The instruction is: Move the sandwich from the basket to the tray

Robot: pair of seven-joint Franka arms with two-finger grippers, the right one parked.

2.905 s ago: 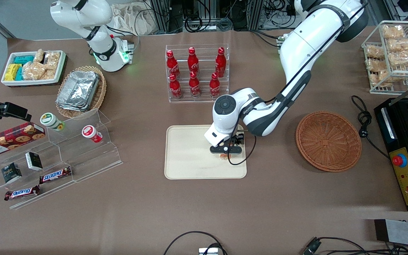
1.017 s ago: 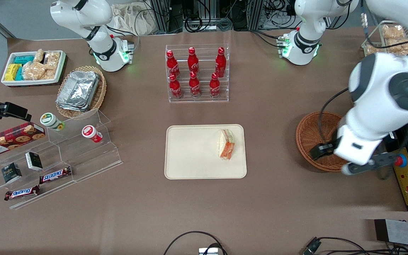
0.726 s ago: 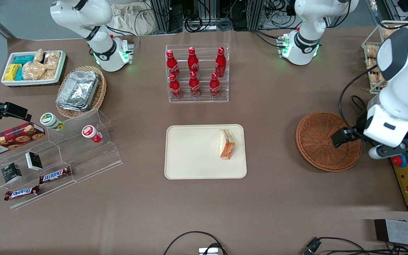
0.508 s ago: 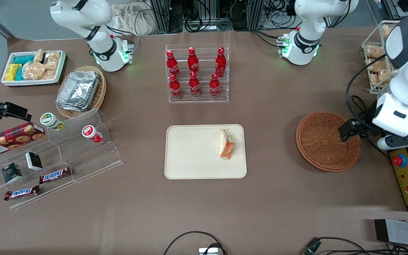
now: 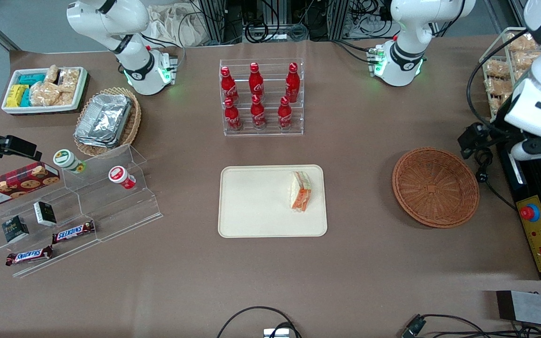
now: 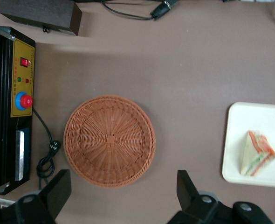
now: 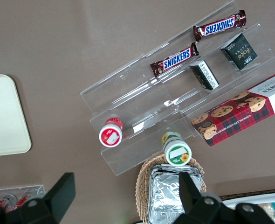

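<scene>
Evidently the sandwich (image 5: pixel 300 191) lies on the tray (image 5: pixel 251 206), near its basket-side edge (the drop looks done). The tool (image 6: pixel 121 196) hangs wide open and empty above the counter (image 5: pixel 369 263), just beside the bare basket (image 5: pixel 435 187).

The gripper (image 6: pixel 121 189), high above the basket (image 6: pixel 109 140), shows only its two fingers (image 6: pixel 58 189), bases cut off; the tray (image 6: pixel 256 140) runs past the edge, perhaps half hidden.
</scene>
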